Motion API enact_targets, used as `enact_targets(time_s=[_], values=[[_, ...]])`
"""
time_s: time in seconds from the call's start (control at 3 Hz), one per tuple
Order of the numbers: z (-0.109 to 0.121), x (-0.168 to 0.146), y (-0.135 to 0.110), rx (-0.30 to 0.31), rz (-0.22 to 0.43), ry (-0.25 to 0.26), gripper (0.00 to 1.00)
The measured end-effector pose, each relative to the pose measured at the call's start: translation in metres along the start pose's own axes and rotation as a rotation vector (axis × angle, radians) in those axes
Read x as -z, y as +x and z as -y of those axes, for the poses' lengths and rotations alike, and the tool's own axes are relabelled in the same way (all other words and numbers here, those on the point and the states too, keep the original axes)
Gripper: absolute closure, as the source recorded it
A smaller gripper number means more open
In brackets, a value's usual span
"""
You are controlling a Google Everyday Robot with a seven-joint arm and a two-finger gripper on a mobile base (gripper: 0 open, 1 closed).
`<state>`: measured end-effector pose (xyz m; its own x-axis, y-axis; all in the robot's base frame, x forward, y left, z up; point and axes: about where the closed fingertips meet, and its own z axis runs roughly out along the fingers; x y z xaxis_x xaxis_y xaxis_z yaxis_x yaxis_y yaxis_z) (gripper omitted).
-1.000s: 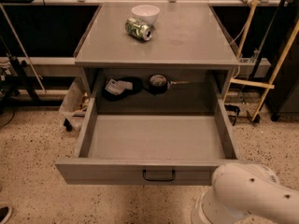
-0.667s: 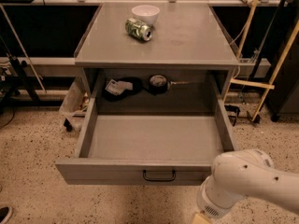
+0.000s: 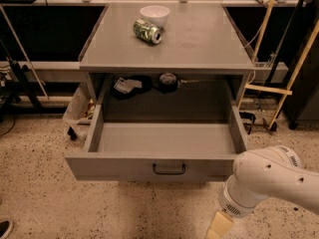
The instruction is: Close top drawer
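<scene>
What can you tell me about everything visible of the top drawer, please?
The top drawer is a wide, deep box, grey-painted and matte, with a flat front carrying a small black loop handle at its middle. It stands pulled far out of the cabinet, level, its side walls and grey floor in plain view. The robot's arm is against its front at the right, pushing it in: the gripper hangs at the picture's lower right, below and right of the front.

Soft overhead light; dark shadow under top drawer (jaws bottom-right, lit).
</scene>
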<state>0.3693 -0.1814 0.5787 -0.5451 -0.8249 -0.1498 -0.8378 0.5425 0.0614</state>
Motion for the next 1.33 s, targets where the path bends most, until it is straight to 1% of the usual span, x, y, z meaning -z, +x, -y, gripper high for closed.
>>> enact_targets(time_s=[0.33,0.67,1.0,1.33], values=[[0.052,0.029,-0.033,-0.016,-0.006,0.077,0.0],[0.052,0.029,-0.033,-0.016,-0.006,0.077,0.0],[0.083,0.065,-0.072,0.049,0.045,0.203,0.0],[0.102,0.096,-0.099,0.085,0.075,0.29,0.0]])
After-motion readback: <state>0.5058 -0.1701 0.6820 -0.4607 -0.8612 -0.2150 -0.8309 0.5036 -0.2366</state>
